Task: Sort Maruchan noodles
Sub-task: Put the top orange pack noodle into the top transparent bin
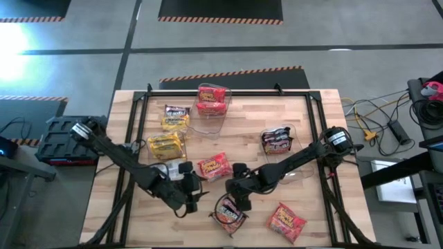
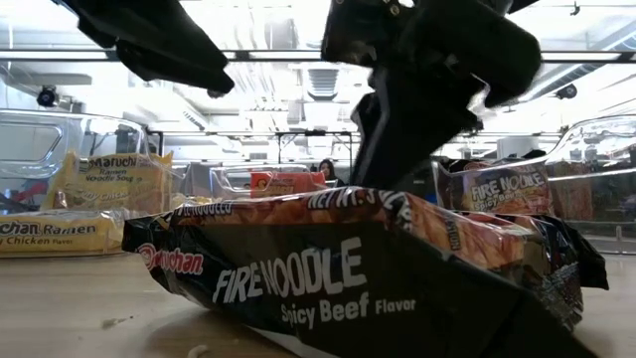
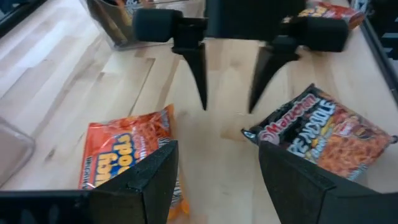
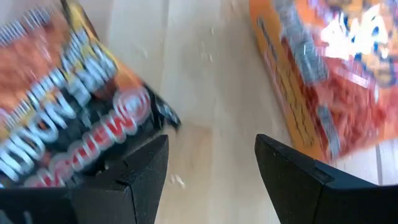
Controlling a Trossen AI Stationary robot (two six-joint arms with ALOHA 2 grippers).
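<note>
Two grippers hang low over the front of the counter, close to each other, and both have their fingers about half open with nothing in them. The right gripper sits just above the black noodle packet, which lies flat near the front edge. The left gripper is just beside it, with a red noodle packet lying near it. Another red packet rests farther to the right. Yellow packets and more red and black ones already sit in clear bins farther back. Trouble could come because the two arms are so near. If both reach for the same spot, they might bump. The packets are flat and crinkly too, so fingers coming down might only pinch an edge, and the packet could slip out or slide away. A push could also shove the black packet off the front edge.
</note>
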